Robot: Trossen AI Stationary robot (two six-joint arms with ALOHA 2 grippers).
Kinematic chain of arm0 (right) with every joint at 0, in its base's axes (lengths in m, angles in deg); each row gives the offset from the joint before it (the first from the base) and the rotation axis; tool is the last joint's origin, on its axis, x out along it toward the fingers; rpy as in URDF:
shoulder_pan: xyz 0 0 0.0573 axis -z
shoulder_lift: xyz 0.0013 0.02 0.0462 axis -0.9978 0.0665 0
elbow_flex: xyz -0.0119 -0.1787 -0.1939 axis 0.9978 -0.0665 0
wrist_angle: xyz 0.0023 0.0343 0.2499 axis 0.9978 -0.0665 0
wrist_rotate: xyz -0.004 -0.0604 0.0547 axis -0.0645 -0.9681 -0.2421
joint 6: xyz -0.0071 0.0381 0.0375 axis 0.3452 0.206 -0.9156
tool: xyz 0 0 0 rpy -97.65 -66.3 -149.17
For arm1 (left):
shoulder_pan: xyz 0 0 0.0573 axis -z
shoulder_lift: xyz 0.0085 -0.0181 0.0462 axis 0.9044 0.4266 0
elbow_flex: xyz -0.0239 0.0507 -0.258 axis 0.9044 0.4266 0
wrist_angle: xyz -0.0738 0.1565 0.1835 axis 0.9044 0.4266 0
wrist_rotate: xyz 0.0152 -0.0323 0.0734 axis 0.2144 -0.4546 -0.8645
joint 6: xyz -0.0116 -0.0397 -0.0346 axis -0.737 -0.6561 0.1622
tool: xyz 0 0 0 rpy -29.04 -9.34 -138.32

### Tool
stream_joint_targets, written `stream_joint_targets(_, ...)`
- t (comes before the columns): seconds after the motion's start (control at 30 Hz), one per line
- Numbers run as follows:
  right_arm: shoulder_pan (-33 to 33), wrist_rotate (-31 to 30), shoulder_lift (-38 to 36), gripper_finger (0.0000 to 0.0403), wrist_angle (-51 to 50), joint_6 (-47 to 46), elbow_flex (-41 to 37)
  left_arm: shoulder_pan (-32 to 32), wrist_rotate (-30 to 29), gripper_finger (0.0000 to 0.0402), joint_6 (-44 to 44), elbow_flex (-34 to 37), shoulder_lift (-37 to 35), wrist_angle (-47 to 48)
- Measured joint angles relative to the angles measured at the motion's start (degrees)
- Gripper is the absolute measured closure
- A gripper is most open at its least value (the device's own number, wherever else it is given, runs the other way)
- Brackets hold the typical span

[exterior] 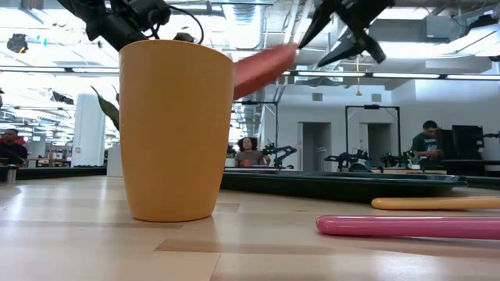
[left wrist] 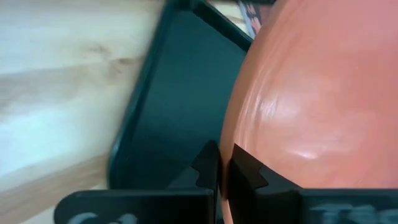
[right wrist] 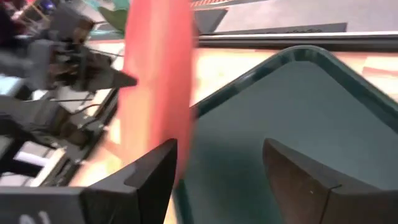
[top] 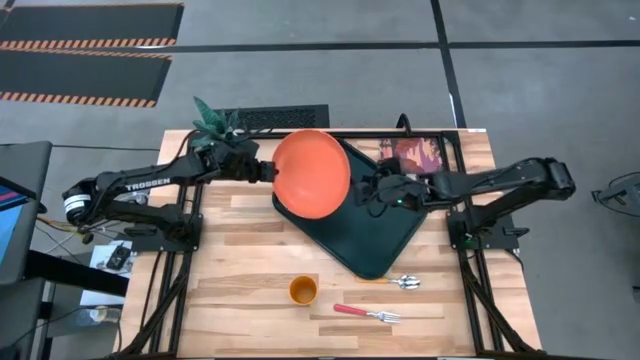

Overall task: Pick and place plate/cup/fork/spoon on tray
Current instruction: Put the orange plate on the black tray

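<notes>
Orange-red round plastic plate (top: 311, 173) hangs tilted above the dark green rimmed tray (top: 385, 243), its edge pinched in the left tool (top: 268, 172); the right tool (top: 360, 190), fingers spread, sits just beside it.

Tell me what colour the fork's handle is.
Pink-red; the fork lies on the table near the cup, seen best in the high view.

High view: camera overhead, facing straight down – whole table (top: 250, 290), both arms.

Low view: tabletop height, facing level across table into room; cup (exterior: 176, 129) very near lens.

Left wrist view: very near plate (left wrist: 317, 106), tray (left wrist: 180, 106) behind.

Right wrist view: looks across tray (right wrist: 298, 106), plate (right wrist: 155, 81) edge-on – both also in overhead view.
</notes>
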Motion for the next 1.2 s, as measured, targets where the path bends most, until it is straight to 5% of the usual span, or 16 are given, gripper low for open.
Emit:
stream_joint_targets(0.23,-3.36,-2.98,-1.13,0.0142,-0.51,-1.06,0.03,-0.08,-1.5,0.0401,-1.31,0.01,0.01,-2.24)
stream_joint_targets(0.63,-0.93,-1.41,8.86,0.0149,9.73,-1.82,0.02,0.01,-0.49,0.0401,-1.99,0.02,0.0,-6.05)
stream_joint_targets(0.77,-0.27,-1.34,10.61,0.0213,14.75,-1.84,0.02,0.01,-0.67,0.0401,-1.73,0.02,0.0,-5.92)
stream_joint_targets(0.93,0.65,-3.28,10.75,0.0373,14.42,-2.16,-0.12,-0.01,-1.21,0.0401,-0.62,0.02,-0.16,-5.81)
stream_joint_targets(1.2,3.86,-0.08,5.52,0.0394,2.37,-7.11,0.03,0.17,1.74,0.0357,5.54,-0.1,0.01,-6.54)
